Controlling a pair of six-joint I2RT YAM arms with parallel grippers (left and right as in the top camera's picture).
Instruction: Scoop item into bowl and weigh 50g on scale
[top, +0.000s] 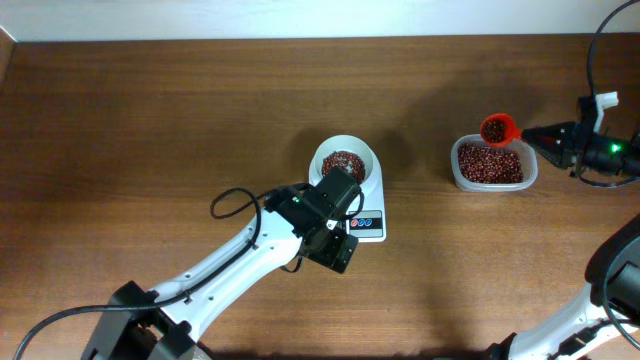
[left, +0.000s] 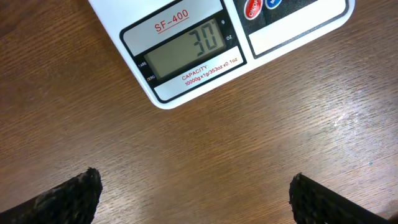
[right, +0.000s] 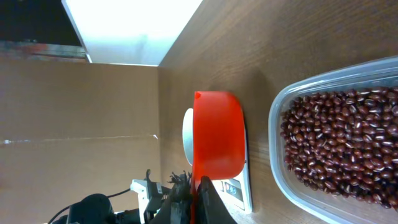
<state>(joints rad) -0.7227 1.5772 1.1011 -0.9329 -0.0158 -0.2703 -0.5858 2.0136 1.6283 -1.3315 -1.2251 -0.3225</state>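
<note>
Left tool (left: 198, 198) hung wide open and empty just in front of the scale (left: 298, 31), likely so its camera could read the display (left: 186, 46), which showed 30. Bowl (top: 366, 152) sat on the scale, part-filled with beans (top: 344, 163). Right tool (top: 535, 133) was clamped on a red scoop (top: 497, 129), held at the rim of the tub (top: 530, 178), well right of the scale. Tub held more beans. Scoop held beans. Reading was short of 50, so more beans were needed.
</note>
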